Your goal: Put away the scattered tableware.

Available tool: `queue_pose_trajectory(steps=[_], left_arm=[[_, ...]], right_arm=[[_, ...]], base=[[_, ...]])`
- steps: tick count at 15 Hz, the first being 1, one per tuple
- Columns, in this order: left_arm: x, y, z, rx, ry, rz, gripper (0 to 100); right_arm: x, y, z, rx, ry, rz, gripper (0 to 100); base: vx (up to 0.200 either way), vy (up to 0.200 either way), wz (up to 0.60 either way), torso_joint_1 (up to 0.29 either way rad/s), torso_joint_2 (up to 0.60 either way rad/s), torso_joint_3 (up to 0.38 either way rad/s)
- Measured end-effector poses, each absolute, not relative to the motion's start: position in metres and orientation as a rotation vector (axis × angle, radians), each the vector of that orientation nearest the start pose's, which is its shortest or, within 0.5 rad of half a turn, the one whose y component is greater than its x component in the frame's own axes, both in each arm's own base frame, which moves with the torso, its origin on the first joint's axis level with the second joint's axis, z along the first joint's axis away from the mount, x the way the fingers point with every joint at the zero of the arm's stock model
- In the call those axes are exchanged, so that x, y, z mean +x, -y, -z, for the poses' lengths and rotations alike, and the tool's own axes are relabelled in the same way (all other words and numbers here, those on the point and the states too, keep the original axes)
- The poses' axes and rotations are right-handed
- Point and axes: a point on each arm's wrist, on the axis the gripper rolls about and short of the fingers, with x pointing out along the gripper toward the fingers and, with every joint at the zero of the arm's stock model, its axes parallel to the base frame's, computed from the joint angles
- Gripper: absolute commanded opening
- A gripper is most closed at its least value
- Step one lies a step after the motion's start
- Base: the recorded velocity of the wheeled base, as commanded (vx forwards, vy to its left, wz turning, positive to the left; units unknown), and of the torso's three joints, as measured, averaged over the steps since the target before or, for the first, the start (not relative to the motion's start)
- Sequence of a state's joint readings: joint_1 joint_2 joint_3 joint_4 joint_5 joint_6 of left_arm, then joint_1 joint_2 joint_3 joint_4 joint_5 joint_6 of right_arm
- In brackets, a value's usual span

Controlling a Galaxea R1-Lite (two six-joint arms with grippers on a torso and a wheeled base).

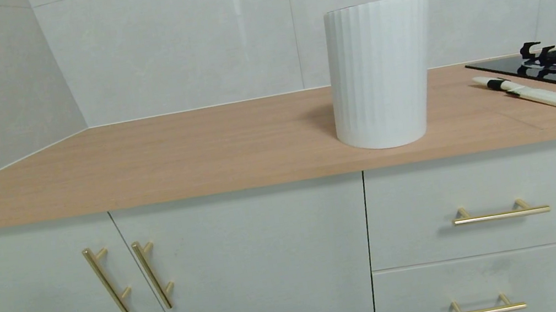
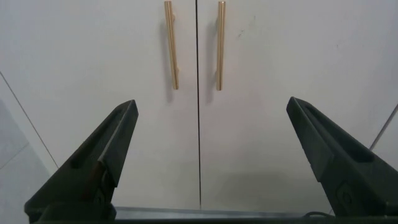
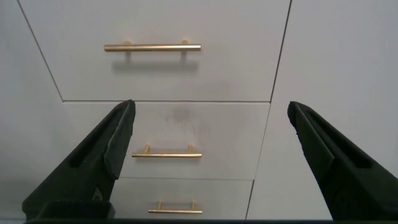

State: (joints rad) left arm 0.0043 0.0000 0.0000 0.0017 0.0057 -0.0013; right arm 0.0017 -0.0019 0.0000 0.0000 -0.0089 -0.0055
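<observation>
Legible markings: none. I can read no text, label, brand, number or sign in any of my views (checked: the cabinet fronts (image 1: 246,272), the ribbed white container (image 1: 379,75) and the knife (image 1: 539,95)).
</observation>
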Motion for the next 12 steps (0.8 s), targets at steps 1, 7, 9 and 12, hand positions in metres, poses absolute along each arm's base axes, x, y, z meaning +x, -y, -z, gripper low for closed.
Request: queue_pose_trajectory(steps=[1,7,9,12], left_arm=[[-0.0228,0.0000,-0.0753,-0.001,-0.002,-0.010,100],[-0.0228,0.0000,-0.0753,-0.001,-0.002,-0.010,100],[-0.0228,0.0000,-0.0753,-0.001,-0.002,-0.009,100],[-0.0228,-0.0001,-0.0753,-0.001,-0.002,-0.008,100]], right_arm=[[-0.0229,0.0002,-0.0754,-0.006,0.002,0.009,100],[-0.0229,0.0002,-0.0754,-0.006,0.002,0.008,100],[-0.0229,0.0002,-0.0754,-0.006,0.002,0.010,100],[-0.0229,0.0002,-0.0755,-0.006,0.001,0.010,100]], base=[[0.000,0.000,0.00,0.000,0.00,0.000],[0.000,0.000,-0.10,0.000,0.00,0.000],[0.000,0.000,0.00,0.000,0.00,0.000],[0.000,0.000,0.00,0.000,0.00,0.000]])
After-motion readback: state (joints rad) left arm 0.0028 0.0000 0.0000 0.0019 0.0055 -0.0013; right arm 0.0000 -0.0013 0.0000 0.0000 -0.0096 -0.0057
